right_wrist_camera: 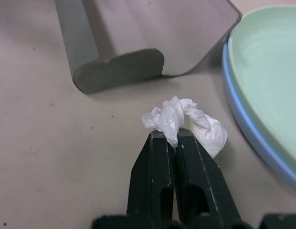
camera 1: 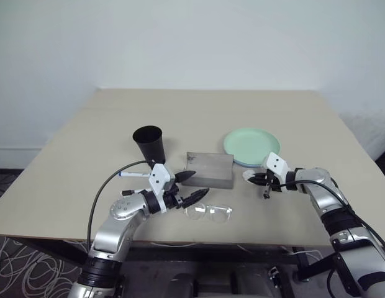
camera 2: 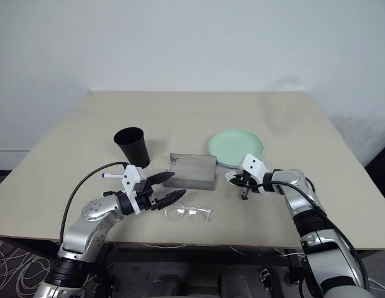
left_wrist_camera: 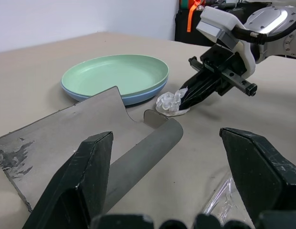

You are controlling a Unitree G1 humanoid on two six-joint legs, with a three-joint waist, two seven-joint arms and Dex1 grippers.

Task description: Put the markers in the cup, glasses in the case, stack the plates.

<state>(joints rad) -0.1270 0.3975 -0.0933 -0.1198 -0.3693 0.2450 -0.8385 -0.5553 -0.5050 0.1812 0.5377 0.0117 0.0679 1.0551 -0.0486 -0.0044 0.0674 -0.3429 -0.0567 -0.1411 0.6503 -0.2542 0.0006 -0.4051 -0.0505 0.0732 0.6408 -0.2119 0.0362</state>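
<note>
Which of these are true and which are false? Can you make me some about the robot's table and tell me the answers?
1. The green plate sits on top of the blue plate. True.
2. The right gripper is wide open. False: it is shut, pinching the white tissue.
3. The glasses are inside the case. False: they lie on the table, in front of the case.
4. The left gripper is open. True.
5. The black cup has tipped over. False: it stands upright.
</note>
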